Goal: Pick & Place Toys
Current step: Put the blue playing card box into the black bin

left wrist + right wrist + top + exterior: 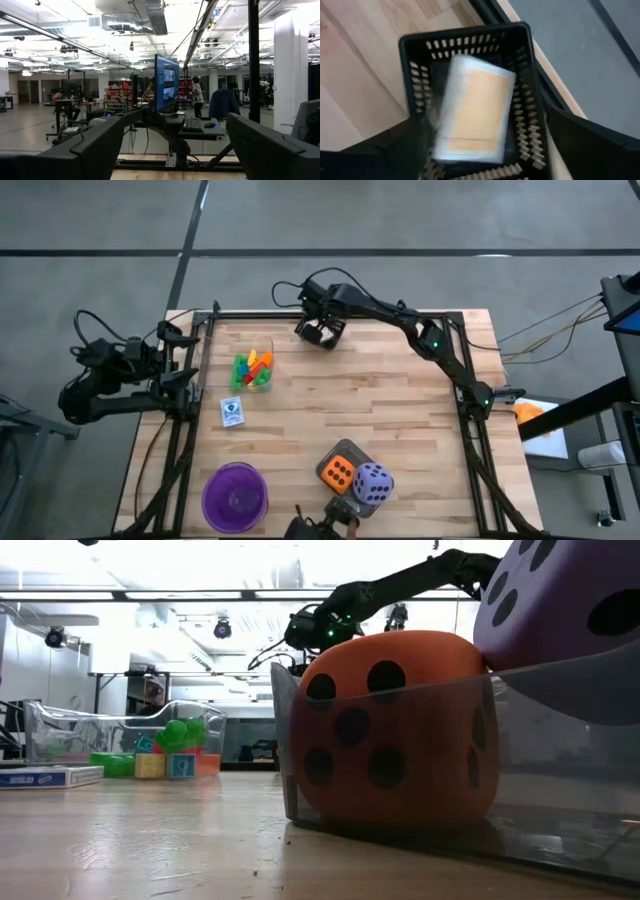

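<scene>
It was a large open lab or workshop hall: exposed ceiling ducts [150, 17], strip lights, desks with a monitor [166, 82], people working.

The counter [380, 410] is pale, matt wooden planking. Both dice, orange [400, 730] and purple [560, 610], look soft, dull foam. The clear tray [130, 735] holds shiny plastic blocks [165, 755]; the slotted black basket [470, 47] is plastic.

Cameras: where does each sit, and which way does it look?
High view: overhead, straight down on table; both arms, left gripper, right gripper.
Low view: tabletop height, level across; orange die, right arm beyond.
Left wrist view: left arm, facing the room; own open fingers.
Right wrist view: right arm, down into black basket; own fingers.
High and low share the orange die.
</scene>
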`<action>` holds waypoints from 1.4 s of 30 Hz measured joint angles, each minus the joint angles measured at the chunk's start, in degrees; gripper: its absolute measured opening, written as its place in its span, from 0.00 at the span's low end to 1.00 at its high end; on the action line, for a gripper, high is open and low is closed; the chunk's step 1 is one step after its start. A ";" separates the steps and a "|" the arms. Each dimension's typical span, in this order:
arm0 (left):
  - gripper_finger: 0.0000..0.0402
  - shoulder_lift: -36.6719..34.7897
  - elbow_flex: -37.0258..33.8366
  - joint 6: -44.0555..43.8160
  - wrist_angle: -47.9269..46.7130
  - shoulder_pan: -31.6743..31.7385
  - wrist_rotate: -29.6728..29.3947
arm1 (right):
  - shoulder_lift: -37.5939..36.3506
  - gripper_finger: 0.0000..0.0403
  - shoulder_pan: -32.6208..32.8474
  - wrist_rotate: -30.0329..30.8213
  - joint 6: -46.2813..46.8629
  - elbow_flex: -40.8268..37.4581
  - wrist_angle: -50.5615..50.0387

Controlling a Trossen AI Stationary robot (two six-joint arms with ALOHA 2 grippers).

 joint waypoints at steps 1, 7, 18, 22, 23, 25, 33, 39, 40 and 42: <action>0.87 0.00 0.00 0.00 0.00 0.00 0.00 | -0.29 0.91 -0.01 -0.02 -0.01 -0.04 -0.20; 0.87 0.00 0.00 0.00 -0.02 -0.01 0.00 | -1.00 0.76 0.47 -0.03 -0.50 -0.09 -0.89; 0.87 0.00 0.00 0.19 -1.03 -0.02 0.00 | -2.21 0.72 6.14 -9.63 -5.01 -0.85 24.00; 0.87 0.00 0.00 0.17 -1.50 -0.02 0.00 | -2.30 0.72 10.75 -11.57 -7.76 -4.79 44.34; 0.87 0.00 0.00 0.17 -1.54 -0.02 0.00 | -2.28 0.72 11.95 -12.41 -8.07 -6.10 49.83; 0.87 0.00 0.00 0.17 -1.76 -0.02 0.00 | -2.30 0.72 14.42 -14.73 -8.60 -9.40 61.90; 0.87 0.00 0.00 0.15 -2.16 -0.02 0.00 | -2.58 0.72 23.06 -15.19 -8.74 -28.10 104.62; 0.87 1.33 0.00 0.15 -3.31 -0.02 0.00 | -9.18 0.72 28.68 -7.11 -12.26 -41.60 108.54; 0.87 2.25 0.00 0.15 -3.65 -0.02 0.00 | -11.04 0.72 29.52 -5.70 -13.29 -44.10 108.60; 0.87 5.17 0.00 0.13 -3.65 -0.02 0.00 | -15.60 0.72 31.31 -2.24 -15.49 -49.83 109.33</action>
